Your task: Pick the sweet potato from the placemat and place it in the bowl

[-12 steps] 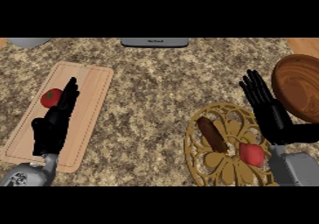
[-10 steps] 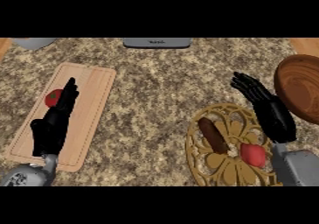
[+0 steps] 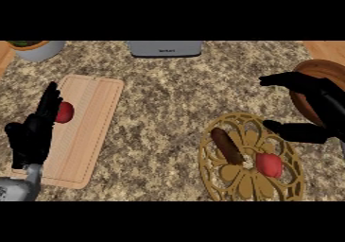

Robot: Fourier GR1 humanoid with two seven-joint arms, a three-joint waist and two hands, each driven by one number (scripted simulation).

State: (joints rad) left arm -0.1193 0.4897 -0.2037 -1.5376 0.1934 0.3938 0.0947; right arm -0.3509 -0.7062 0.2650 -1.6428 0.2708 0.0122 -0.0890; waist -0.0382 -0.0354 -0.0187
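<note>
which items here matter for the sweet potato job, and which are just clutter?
In play:
- sweet potato, lying on the gold placemat
- wooden bowl at the right edge
- right hand, open between placemat and bowl

Lying about:
- red fruit on the placemat
- cutting board with another red item
- left hand, resting open over the board
- grey appliance
- grey pot

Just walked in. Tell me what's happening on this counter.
The right robot hand hangs open between the wooden bowl and the gold placemat, holding nothing. The sweet potato lies on the placemat beside a red item. The left robot hand rests open by the cutting board.
</note>
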